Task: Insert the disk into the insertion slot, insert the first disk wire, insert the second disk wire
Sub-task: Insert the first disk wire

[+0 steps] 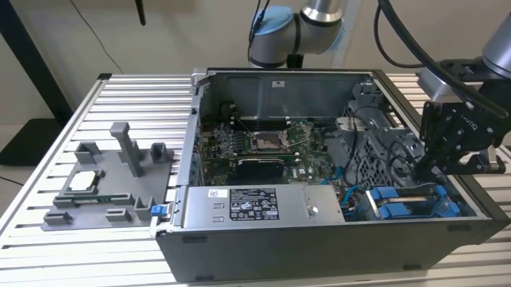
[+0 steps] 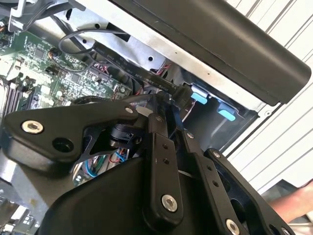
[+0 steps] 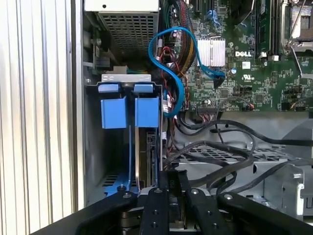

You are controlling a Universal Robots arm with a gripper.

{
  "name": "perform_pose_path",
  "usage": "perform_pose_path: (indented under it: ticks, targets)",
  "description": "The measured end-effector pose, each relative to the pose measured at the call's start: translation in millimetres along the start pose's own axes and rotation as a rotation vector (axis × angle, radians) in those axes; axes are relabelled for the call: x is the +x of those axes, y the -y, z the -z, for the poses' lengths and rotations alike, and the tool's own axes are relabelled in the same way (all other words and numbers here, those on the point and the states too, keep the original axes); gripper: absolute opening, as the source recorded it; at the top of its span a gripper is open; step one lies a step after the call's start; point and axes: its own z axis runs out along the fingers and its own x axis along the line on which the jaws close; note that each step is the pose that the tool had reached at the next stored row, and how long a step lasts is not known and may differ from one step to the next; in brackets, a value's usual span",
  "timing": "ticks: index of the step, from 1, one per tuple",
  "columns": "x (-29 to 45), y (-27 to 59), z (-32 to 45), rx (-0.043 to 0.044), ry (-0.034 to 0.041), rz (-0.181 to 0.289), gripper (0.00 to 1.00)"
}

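Outwardly, in the exterior view, the open computer case [image 1: 319, 245] lies on a slatted table [image 1: 128, 95]. The black gripper [image 1: 423, 170] reaches down into the case's corner at the exterior view's right, just above the blue-framed disk [image 1: 403, 206]. The disk sits low in that corner beside the labelled power supply [image 1: 264, 206]. The motherboard [image 1: 264, 143] lies behind, and a grey fixture [image 1: 112, 179] stands on the table right beside the case at the exterior view's left. In the second wrist view the gripper's fingers [image 2: 159, 147] are drawn narrow, nearly together. Their tips are at a black cable [image 2: 142, 73] near two blue tabs [image 2: 198, 95]; whether they pinch it I cannot tell. In the first wrist view the disk [image 3: 146, 111] stands edge-on inside the insertion slot [image 3: 93, 142] of the drive cage. It is just beside a second blue carrier [image 3: 115, 111], with a blue cable [image 3: 180, 83] looping near. The close-set fingers [image 3: 157, 196] hang over a tangle of black cables [image 3: 220, 147].
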Motion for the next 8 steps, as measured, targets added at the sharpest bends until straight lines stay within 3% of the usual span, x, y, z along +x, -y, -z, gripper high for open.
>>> perform_pose_path:
  ticks: [8]
  targets:
    - [0.8, 0.7, -2.3, -0.0004, 0.0, 0.0, 0.0]
